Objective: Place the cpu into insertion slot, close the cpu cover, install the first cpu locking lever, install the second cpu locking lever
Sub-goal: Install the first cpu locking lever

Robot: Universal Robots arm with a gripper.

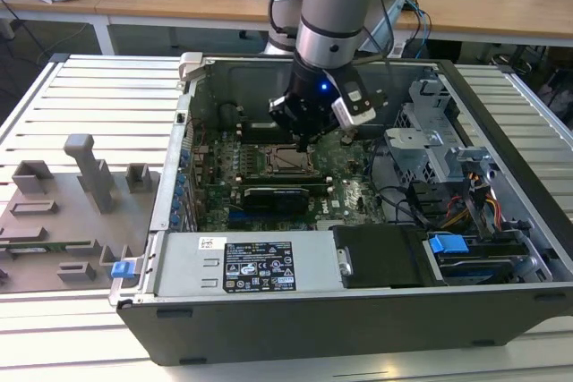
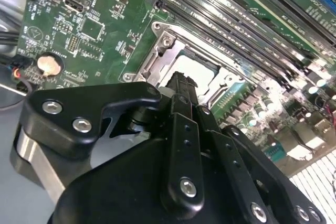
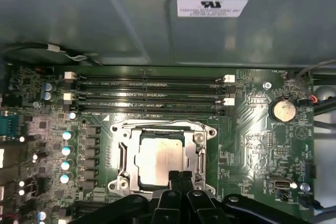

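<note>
The cpu [image 3: 157, 156], a silvery square chip, lies in the insertion slot [image 1: 288, 160] on the green motherboard [image 3: 252, 145]. The cpu cover [image 3: 125, 153] lies flat around the chip as a metal frame. My gripper [image 3: 179, 174] hangs just above the slot's right side with its two black fingertips pressed together, and I see nothing between them. In the second wrist view the gripper [image 2: 181, 80] hides part of the cpu [image 2: 195, 65] and the cpu cover [image 2: 163, 45]. In the exterior view the gripper [image 1: 302, 142] stands over the slot inside the open computer case.
Long black memory slots [image 3: 147, 95] run beside the socket, below the grey case wall [image 3: 105, 19]. A coin battery [image 3: 283, 110] sits on the board. A power supply [image 1: 242, 266], drive cage [image 1: 430, 131] and cables [image 1: 448, 203] crowd the case. A grey fixture tray [image 1: 63, 212] lies at the exterior view's left.
</note>
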